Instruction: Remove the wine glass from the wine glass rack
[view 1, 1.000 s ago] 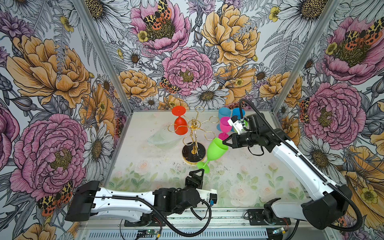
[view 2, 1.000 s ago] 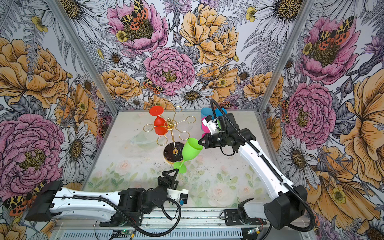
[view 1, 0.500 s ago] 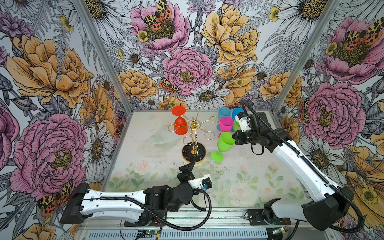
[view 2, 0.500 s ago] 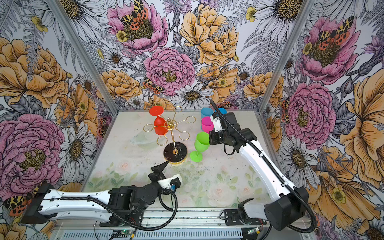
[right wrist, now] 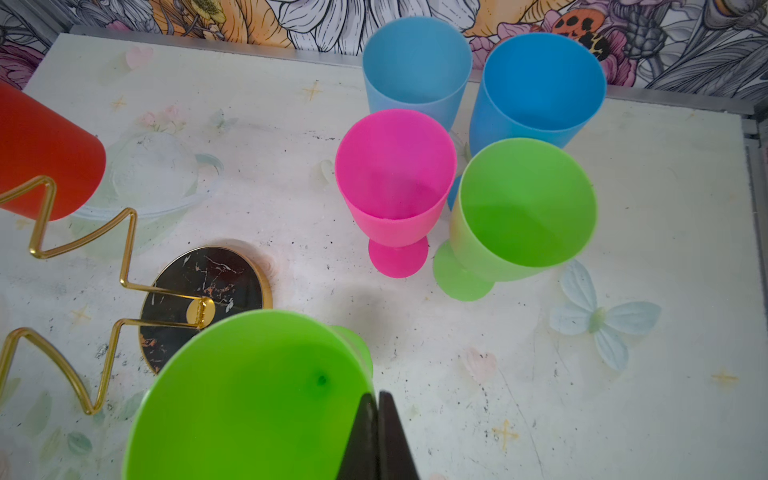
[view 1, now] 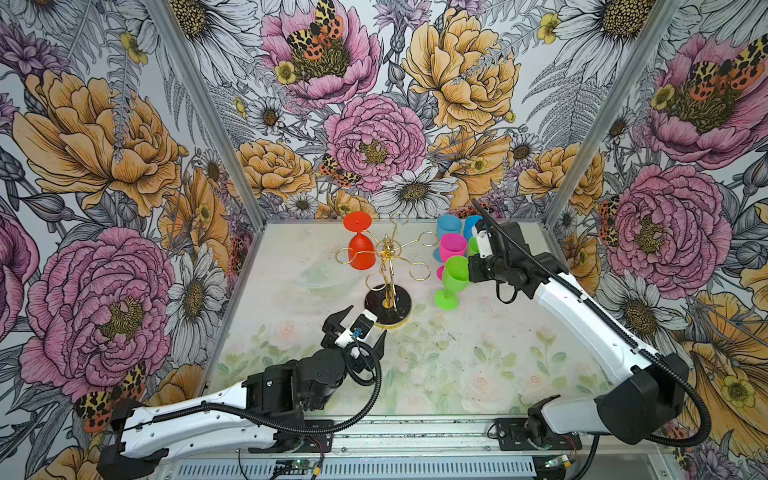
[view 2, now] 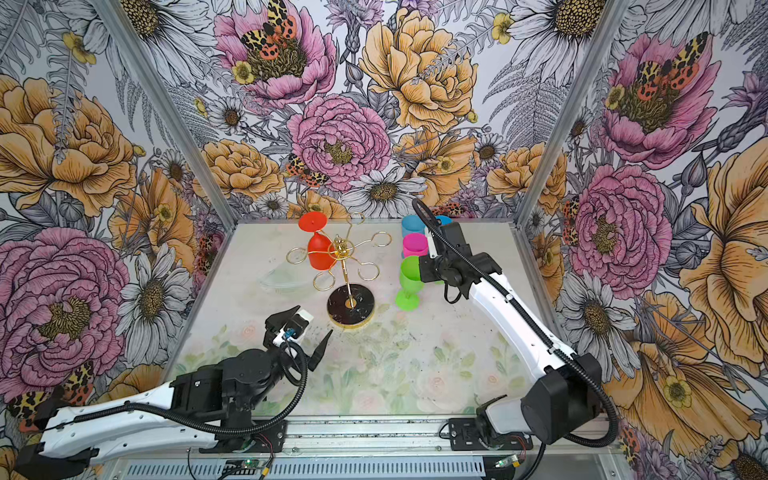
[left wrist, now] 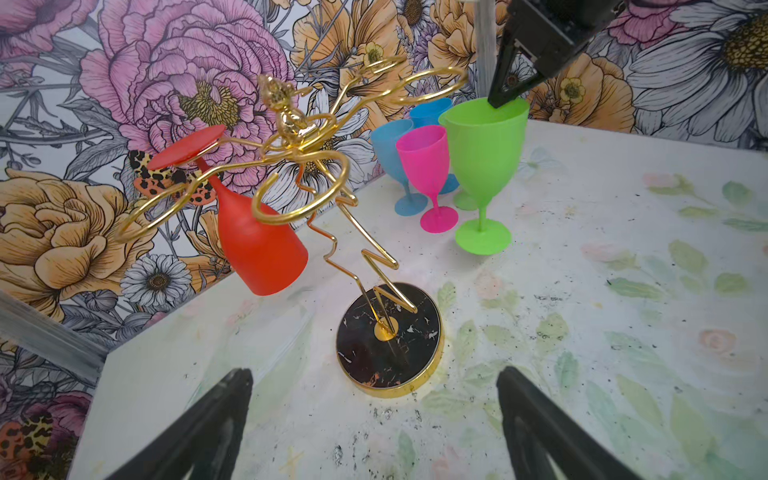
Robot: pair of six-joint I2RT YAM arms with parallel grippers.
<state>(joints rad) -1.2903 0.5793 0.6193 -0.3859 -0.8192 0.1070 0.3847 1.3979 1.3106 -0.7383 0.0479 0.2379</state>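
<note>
Right gripper (right wrist: pixel 377 397): jaws pinched on rim wall of bright green plastic wine glass (view 1: pixel 454 272). Glass upright, off rack, right of centre in both top views.
Thin gold wire wine glass rack (view 1: pixel 387 305), round black base: centre of frame.
Red plastic wine glass (view 1: pixel 360 254) hangs upside down in loop on rack's upper left.
Left gripper (view 1: pixel 363 327): jaws wide apart, empty, just below base.
Pink plastic glass (view 1: pixel 452 246), two blue plastic glasses (right wrist: pixel 415 66), second green glass (right wrist: pixel 524 208) stand clustered above held glass.

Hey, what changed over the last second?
The right claw swung the tilted green wine glass away from the rack and turned it upright above the table, still pinching its rim. The left claw pulled back leftward, opening wider. The red wine glass still hangs on the rack.
</note>
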